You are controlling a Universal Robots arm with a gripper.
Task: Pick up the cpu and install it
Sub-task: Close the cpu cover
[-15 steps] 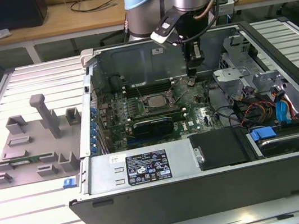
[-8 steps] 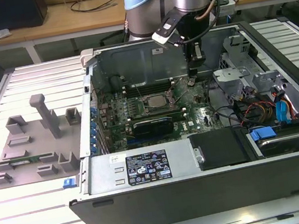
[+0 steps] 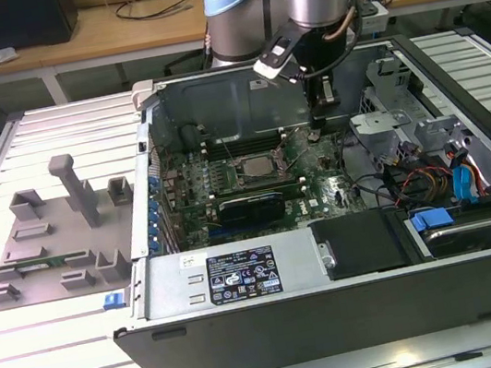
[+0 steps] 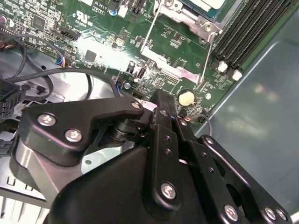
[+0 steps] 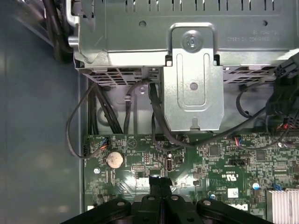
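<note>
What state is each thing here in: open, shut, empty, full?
computer case: open, lying on its side.
gripper: shut, nothing seen in it, low over the motherboard.
memory slots: empty.
cpu socket: cannot tell whether filled.

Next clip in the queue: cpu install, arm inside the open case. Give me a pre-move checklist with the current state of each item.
1. Load in the pincer: ok, shut with nothing between its tips.
2. Place over the socket: not ok, the pincer hangs over the motherboard near the coin battery, to the exterior view's right of the socket.
3. Seating of the cpu: cannot tell; a pale surface shows inside the socket frame.
4. Gap to the black cables: ok, they lie apart from the tips.
5. Gap to the grey fixture tray: ok, well away from the arm.
</note>
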